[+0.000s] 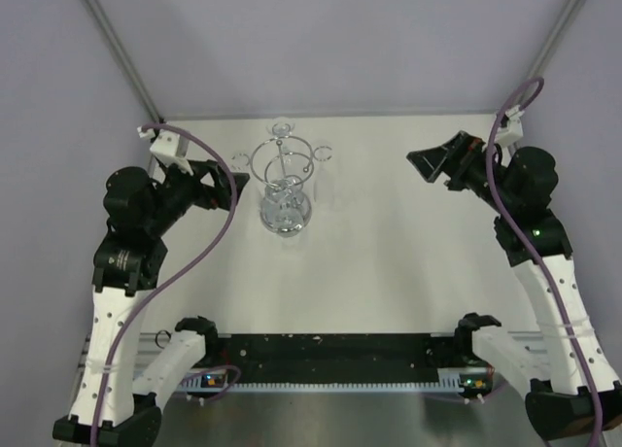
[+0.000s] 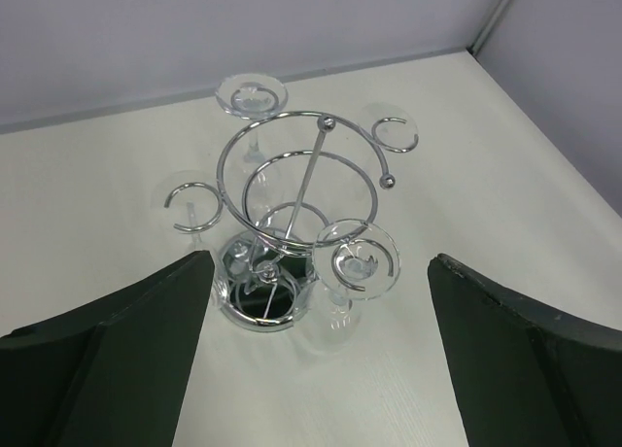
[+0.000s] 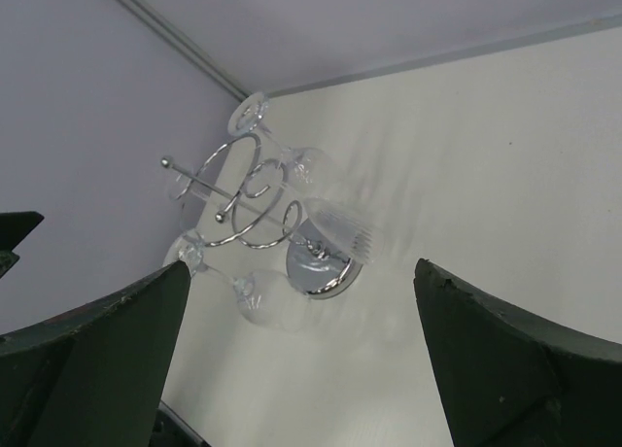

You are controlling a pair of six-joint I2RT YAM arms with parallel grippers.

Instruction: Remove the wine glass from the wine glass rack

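Note:
The chrome wine glass rack [image 1: 284, 175] stands at the back left of the table on its round mirrored base [image 1: 286, 216]. Several clear wine glasses hang upside down from its wire loops. In the left wrist view the closest wine glass [image 2: 364, 260] hangs in the front loop, with the rack's post [image 2: 309, 180] behind it. My left gripper [image 1: 229, 185] is open just left of the rack, facing it without touching. My right gripper [image 1: 430, 162] is open well to the right of the rack, which shows far off in its wrist view [image 3: 248, 199].
A white table [image 1: 389, 272] is enclosed by pale walls at the back and on both sides. The black rail [image 1: 330, 355] with the arm bases runs along the near edge.

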